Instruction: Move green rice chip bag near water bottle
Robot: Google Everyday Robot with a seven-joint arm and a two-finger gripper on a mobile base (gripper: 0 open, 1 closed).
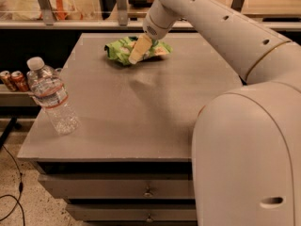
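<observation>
Now the big white arm is stretched over the grey table. Its gripper is over the green rice chip bag at the far side of the table. Whether the bag is gripped cannot be told. The water bottle is stood at the near left edge, well apart from the bag.

The picking-up step seems to be in hand. Next, the bag must be held well, lifted a little, carried to the near left and put down just beside the bottle without knocking it over.

A white label with a red band is seen on the bottle. No words can be read there or on the bag.
</observation>
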